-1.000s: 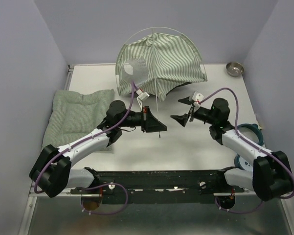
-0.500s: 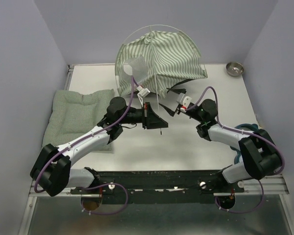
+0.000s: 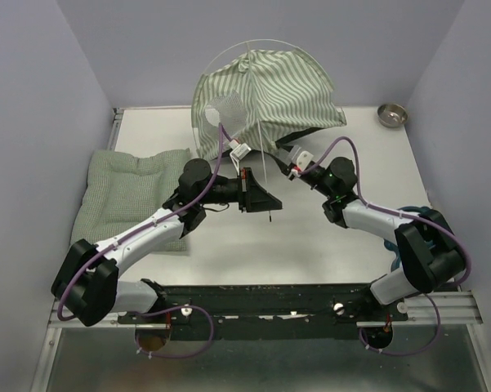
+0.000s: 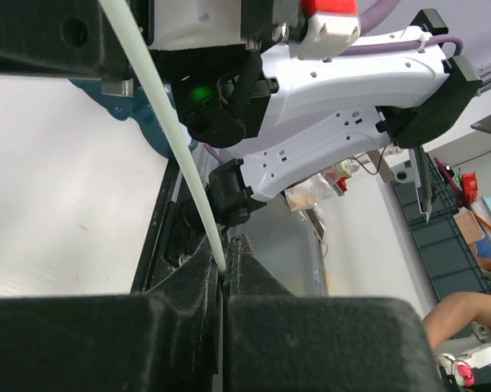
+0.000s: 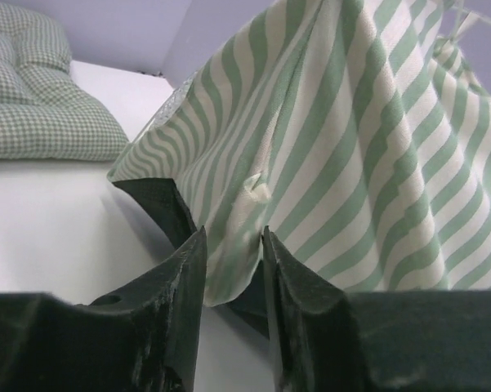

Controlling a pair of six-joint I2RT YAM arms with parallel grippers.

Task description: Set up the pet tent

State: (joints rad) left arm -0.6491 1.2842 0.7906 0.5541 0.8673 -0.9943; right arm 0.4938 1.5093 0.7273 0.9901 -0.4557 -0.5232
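My left gripper [image 4: 222,273] is pinched tight on a whitish pole [image 4: 176,139] end. The right gripper [image 5: 229,249] is open around the striped hem of the pet tent [image 3: 265,94], which sits mid far edge of the table [image 3: 310,245].

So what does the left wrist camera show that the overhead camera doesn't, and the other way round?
Left wrist only: a close-up of the left gripper pinched shut on the end of the thin pole. Overhead only: the whole striped pet tent, the green cushion and a metal bowl. Both: the pole and the right arm.
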